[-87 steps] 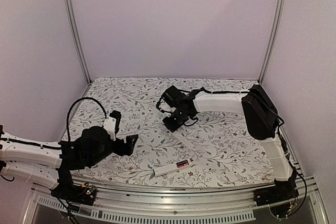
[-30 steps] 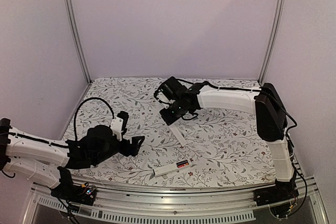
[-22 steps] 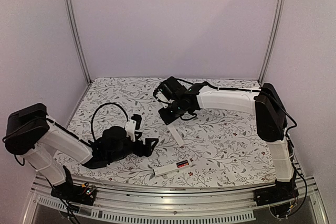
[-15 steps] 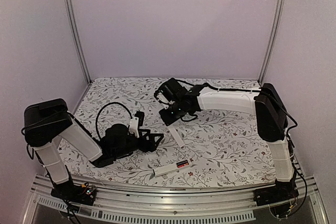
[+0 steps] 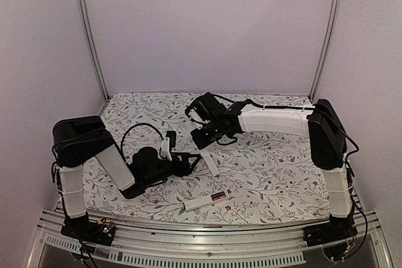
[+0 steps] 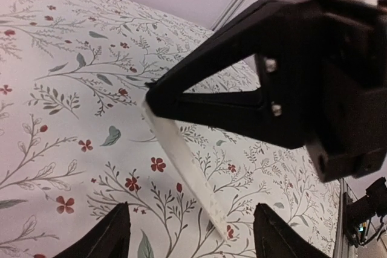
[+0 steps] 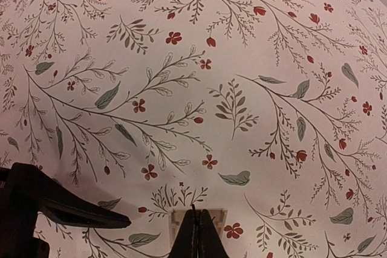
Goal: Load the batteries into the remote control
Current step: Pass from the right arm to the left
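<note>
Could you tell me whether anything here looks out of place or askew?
Yes: the thin white cover plate is off the remote control, whose batteries lie exposed. The shut right gripper pinches the plate by one end, slanting it down toward the open left gripper.

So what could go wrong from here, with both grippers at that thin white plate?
1. The right gripper pinches the white plate by one end only. A nudge from the open left gripper could twist it loose.
2. The two grippers sit close together and may collide.
</note>
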